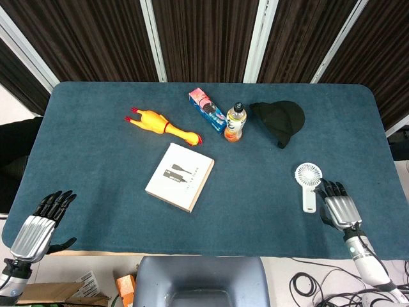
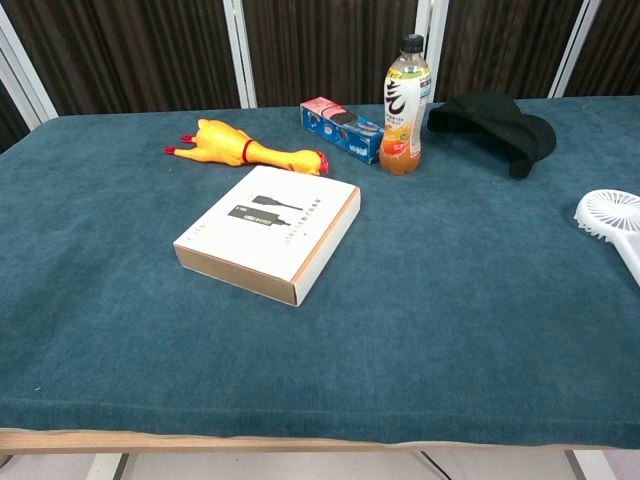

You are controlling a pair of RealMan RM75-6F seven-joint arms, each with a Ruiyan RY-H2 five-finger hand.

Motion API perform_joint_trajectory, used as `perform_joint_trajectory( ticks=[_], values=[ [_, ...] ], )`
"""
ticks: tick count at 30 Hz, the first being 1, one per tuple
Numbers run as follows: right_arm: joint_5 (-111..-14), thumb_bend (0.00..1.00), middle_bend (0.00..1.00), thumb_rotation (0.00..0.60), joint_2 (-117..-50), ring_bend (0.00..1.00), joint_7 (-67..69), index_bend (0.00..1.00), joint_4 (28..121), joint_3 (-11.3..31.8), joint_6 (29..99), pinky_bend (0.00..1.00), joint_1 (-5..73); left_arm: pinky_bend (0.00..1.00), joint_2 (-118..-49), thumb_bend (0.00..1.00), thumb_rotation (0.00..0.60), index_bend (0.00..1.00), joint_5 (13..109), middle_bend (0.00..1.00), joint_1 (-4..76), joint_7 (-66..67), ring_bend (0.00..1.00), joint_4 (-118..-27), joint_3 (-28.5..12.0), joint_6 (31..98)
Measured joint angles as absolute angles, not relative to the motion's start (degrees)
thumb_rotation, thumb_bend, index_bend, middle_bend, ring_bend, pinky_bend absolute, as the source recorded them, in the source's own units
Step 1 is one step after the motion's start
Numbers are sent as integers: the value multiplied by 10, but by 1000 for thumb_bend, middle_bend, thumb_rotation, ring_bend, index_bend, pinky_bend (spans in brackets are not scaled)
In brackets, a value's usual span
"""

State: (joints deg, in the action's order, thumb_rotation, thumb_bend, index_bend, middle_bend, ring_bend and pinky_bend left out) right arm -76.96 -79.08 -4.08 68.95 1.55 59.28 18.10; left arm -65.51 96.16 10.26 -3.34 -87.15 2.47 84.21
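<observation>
Right hand, fingers seemingly apart, just beside the white fan: head away, handle toward the robot.

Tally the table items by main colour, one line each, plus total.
Yellow: 1, chicken
White: 2, box, fan
Black: 1, cap
Orange: 1, bottle
Blue/pink: 1, snack pack
Total: 6
</observation>
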Motion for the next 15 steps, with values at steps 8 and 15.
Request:
perform_joint_trajectory(
  ticks=[8,15],
  values=[
    [-770,551,0,600,-792,0,-43,238,690,15,593,0,181,112,-654,30,600,0,963,68,101,-35,20,-871,26,844],
    [-769,551,0,600,-793,0,-42,238,688,15,590,0,182,112,-654,30,600,0,965,68,101,-34,21,-872,26,847]
  ],
)
